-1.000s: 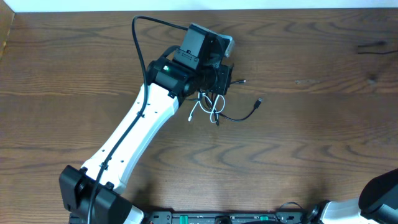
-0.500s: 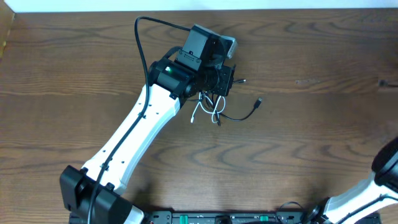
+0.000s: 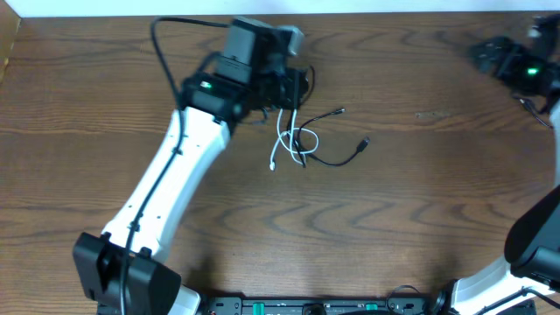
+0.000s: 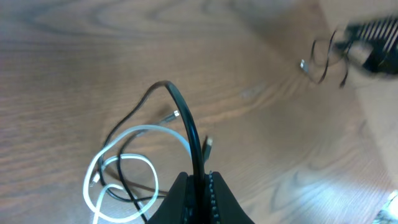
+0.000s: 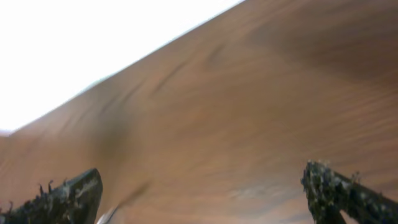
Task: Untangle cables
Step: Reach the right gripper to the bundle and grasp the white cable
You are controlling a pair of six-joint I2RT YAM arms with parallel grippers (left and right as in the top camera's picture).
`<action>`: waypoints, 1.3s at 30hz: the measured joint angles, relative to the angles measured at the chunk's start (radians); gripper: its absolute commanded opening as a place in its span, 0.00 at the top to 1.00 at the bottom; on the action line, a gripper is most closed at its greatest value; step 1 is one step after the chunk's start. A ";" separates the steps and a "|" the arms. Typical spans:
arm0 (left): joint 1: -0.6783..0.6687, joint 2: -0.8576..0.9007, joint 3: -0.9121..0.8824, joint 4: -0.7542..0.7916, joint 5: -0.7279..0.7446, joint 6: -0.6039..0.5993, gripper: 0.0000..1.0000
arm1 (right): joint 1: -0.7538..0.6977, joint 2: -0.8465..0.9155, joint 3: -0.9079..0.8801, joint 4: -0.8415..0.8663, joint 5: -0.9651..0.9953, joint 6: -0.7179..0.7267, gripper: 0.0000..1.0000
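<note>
The cables lie tangled at mid-table. The white cable (image 3: 295, 140) forms loops there, shown also in the left wrist view as white cable (image 4: 122, 160). The black cable (image 3: 337, 159) crosses those loops, and one plug end lies out to the right. My left gripper (image 3: 293, 90) hangs just behind the tangle, shut on a raised strand of the black cable (image 4: 181, 106), which arcs up between the jaws of the left gripper (image 4: 200, 184). My right gripper (image 3: 492, 54) is at the far right back corner, away from the cables. Its fingers (image 5: 65, 196) stand wide apart with only blurred tabletop between them, so the right gripper (image 5: 205, 196) is open.
A thin dark wire (image 4: 323, 59) curls on the table beside the right gripper in the left wrist view. The table's back edge (image 3: 394, 12) runs close behind both grippers. The left arm's white link (image 3: 166, 184) slants across the left half of the table.
My left gripper has moved left and back with the black strand, uncovering the loops. The right arm has swung in at the back right corner and its jaws have opened.
</note>
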 measured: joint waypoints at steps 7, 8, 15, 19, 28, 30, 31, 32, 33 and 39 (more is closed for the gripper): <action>0.116 0.000 0.000 0.046 0.151 -0.154 0.93 | 0.257 0.000 0.000 -0.206 -0.147 -0.202 0.07; 0.116 0.000 0.000 0.056 0.158 -0.175 0.93 | 0.292 0.000 0.000 -0.221 -0.151 -0.225 0.08; 0.114 0.000 0.000 0.138 0.184 -0.380 0.93 | 0.546 0.000 0.000 -0.238 -0.114 -0.335 0.26; 0.114 0.000 0.000 0.160 0.186 -0.474 0.93 | 0.651 0.000 0.000 -0.235 -0.064 -0.364 0.32; 0.115 0.000 0.000 0.196 0.185 -0.632 0.93 | 0.733 0.000 0.000 -0.225 -0.025 -0.399 0.34; 0.116 0.000 0.000 0.196 0.185 -0.639 0.92 | 0.732 0.000 0.000 -0.224 -0.019 -0.404 0.39; 0.117 0.000 0.000 0.196 0.185 -0.643 0.92 | 0.731 0.000 0.000 -0.222 -0.016 -0.404 0.43; 0.118 0.000 0.000 0.196 0.185 -0.647 0.93 | 0.729 0.000 0.000 -0.218 -0.014 -0.404 0.45; 0.120 0.000 0.000 0.197 0.185 -0.649 0.93 | 0.726 0.000 0.000 -0.211 -0.009 -0.396 0.44; 0.129 0.000 0.000 0.197 0.186 -0.645 0.92 | 0.700 0.000 0.000 -0.169 0.118 -0.186 0.43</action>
